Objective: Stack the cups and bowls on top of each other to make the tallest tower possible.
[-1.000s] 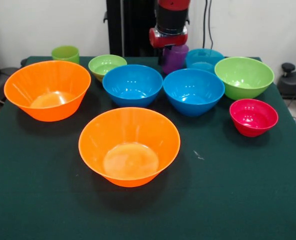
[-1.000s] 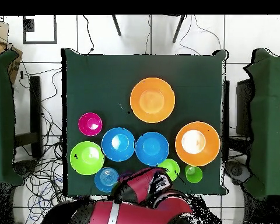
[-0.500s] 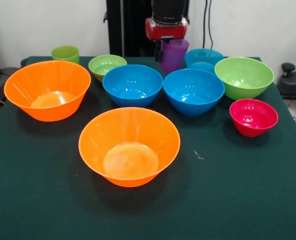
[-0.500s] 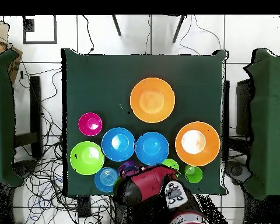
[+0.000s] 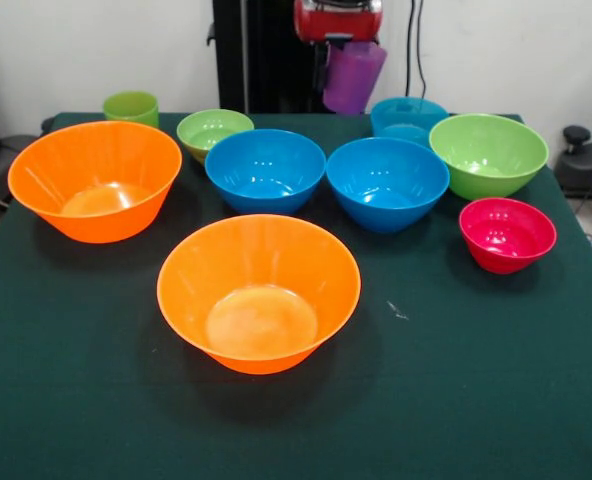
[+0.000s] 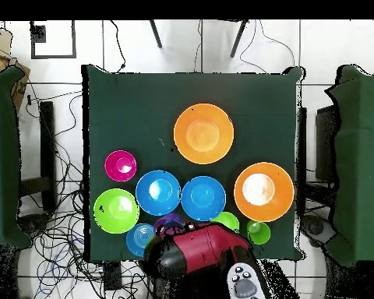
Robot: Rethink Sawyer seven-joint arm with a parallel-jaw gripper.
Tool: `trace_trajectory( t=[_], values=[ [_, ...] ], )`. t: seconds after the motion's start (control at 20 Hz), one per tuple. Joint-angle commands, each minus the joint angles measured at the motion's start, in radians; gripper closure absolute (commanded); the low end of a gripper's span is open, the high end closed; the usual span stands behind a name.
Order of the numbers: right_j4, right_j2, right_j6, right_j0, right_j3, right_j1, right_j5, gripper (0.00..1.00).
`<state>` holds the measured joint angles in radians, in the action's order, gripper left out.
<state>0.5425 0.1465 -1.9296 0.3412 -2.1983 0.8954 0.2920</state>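
My gripper [image 5: 338, 62] hangs at the back of the table, shut on the purple-magenta cup [image 5: 354, 78], which is held tilted in the air above the cloth. In the overhead view only the cup's rim [image 6: 168, 225] shows beside the red arm [image 6: 202, 253]. The light green cup [image 5: 131, 106] stands at the back left. Two orange bowls [image 5: 94, 178] [image 5: 259, 290], two blue bowls [image 5: 266, 168] [image 5: 387, 182], a teal bowl [image 5: 408, 118], two lime bowls [image 5: 214, 130] [image 5: 488, 153] and a red-pink bowl [image 5: 507, 233] stand apart, none stacked.
The green cloth table [image 5: 456, 380] has bare room along its front. The robot's black pedestal [image 5: 261, 55] stands behind the bowls. In the overhead view other green tables [image 6: 360, 156] stand to each side.
The gripper has risen with the purple-magenta cup, lifting it off the table from between the blue and teal bowls. The bowls have not moved.
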Motion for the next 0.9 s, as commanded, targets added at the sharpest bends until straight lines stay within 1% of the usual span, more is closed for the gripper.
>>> trace_trajectory(
  t=[0.05, 0.2, 0.35, 0.5, 0.7, 0.8, 0.9],
  values=[
    [-0.131, 0.192, 0.127, 0.044, -0.106, 0.194, 0.219, 1.00],
    [-0.202, 0.239, 0.173, 0.080, -0.128, 0.274, 0.283, 1.00],
    [-0.256, 0.284, 0.207, 0.123, -0.120, 0.315, 0.328, 1.00],
    [-0.281, 0.321, 0.248, 0.176, -0.120, 0.344, 0.342, 1.00],
    [-0.251, 0.357, 0.288, 0.237, -0.080, 0.345, 0.362, 1.00],
    [-0.238, 0.389, 0.312, 0.270, -0.049, 0.342, 0.393, 1.00],
    [-0.235, 0.420, 0.342, 0.310, -0.047, 0.356, 0.399, 1.00]
  ],
)
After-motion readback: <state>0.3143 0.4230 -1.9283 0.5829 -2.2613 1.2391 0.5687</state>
